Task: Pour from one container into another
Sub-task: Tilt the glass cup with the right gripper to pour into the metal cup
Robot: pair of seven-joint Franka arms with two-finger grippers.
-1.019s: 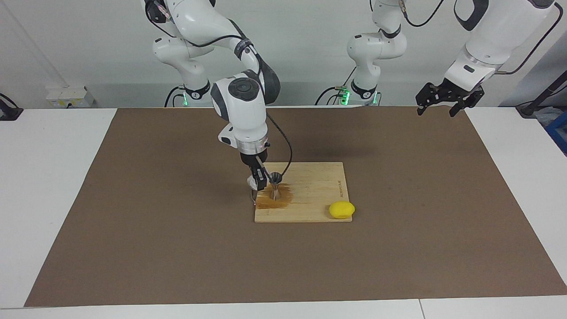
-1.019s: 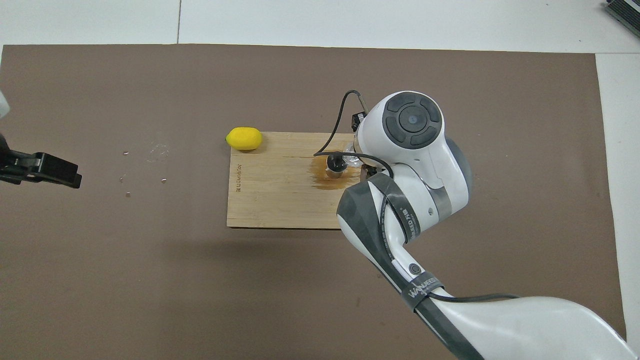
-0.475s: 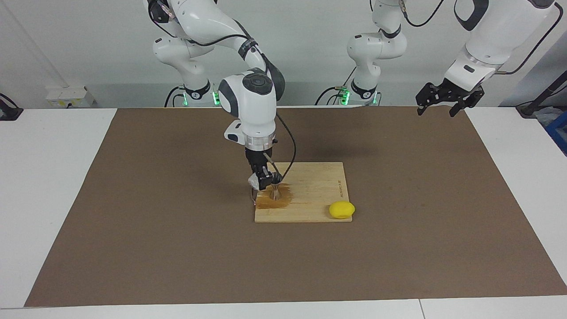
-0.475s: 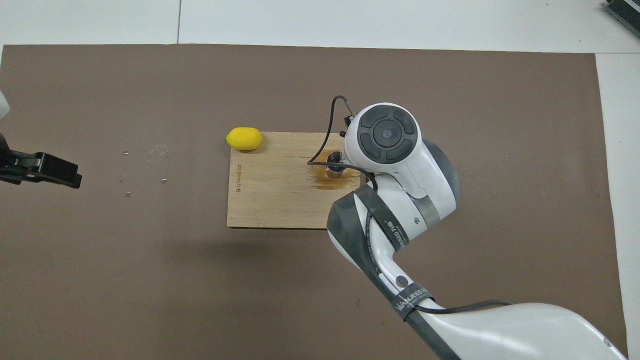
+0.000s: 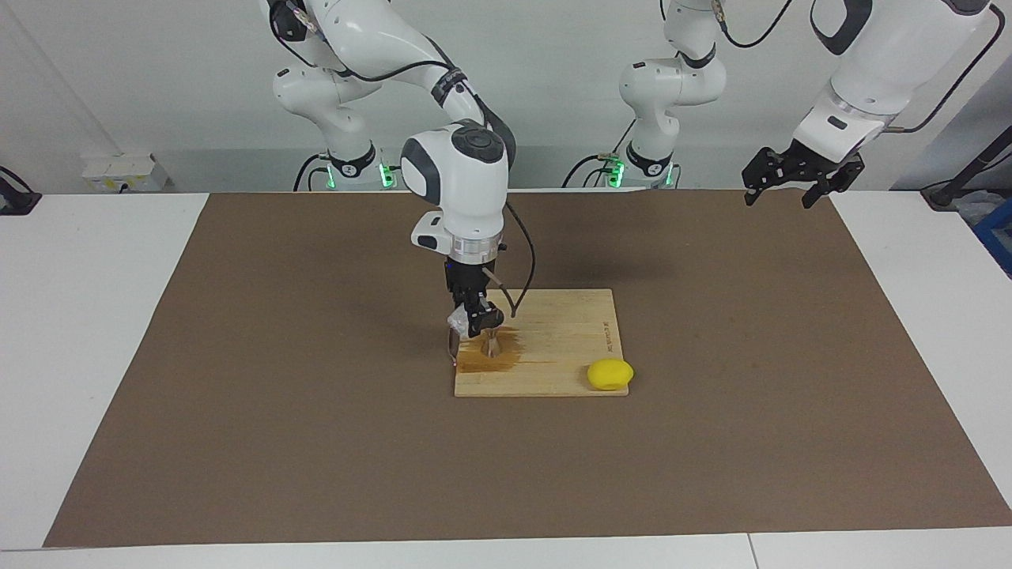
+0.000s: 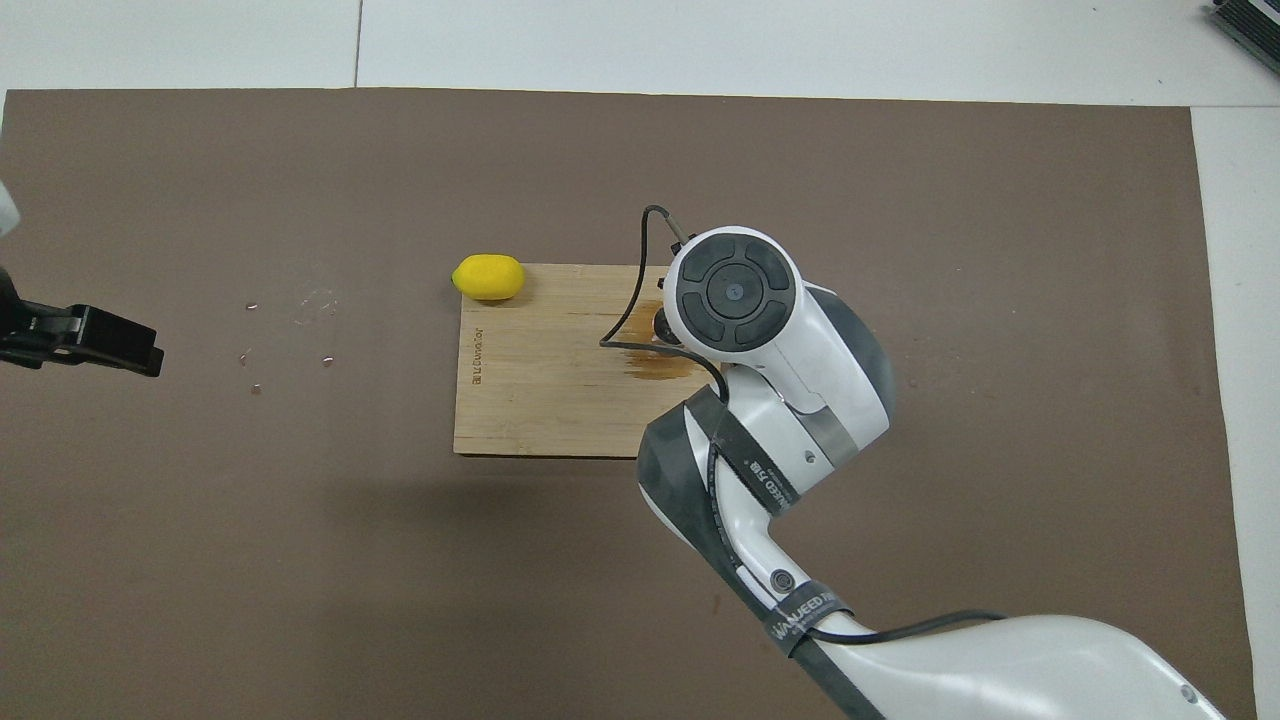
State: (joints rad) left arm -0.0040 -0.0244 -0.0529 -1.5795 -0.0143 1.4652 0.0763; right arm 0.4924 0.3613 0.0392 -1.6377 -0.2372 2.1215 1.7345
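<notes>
A small steel jigger (image 5: 492,345) stands on a wooden board (image 5: 569,332), in a brown wet stain (image 5: 478,363). My right gripper (image 5: 477,320) hangs just above the jigger, shut on a small clear glass cup (image 5: 456,321). It holds the cup tilted beside the jigger's top, toward the right arm's end of the board. In the overhead view my right wrist (image 6: 732,292) covers the gripper, the cup and nearly all of the jigger. My left gripper (image 5: 779,196) is open and empty, and waits in the air over the mat near the middle of its side at the left arm's end. It also shows in the overhead view (image 6: 85,340).
A yellow lemon (image 5: 609,374) lies at the board's corner farthest from the robots, toward the left arm's end; it also shows in the overhead view (image 6: 487,277). A brown mat (image 5: 316,442) covers the table. A few small specks (image 6: 320,300) lie on the mat toward the left arm's end.
My right wrist has swung toward the left arm's end and stands more upright, bringing the cup closer over the jigger. It now hides the jigger from above. The left arm has not moved.
</notes>
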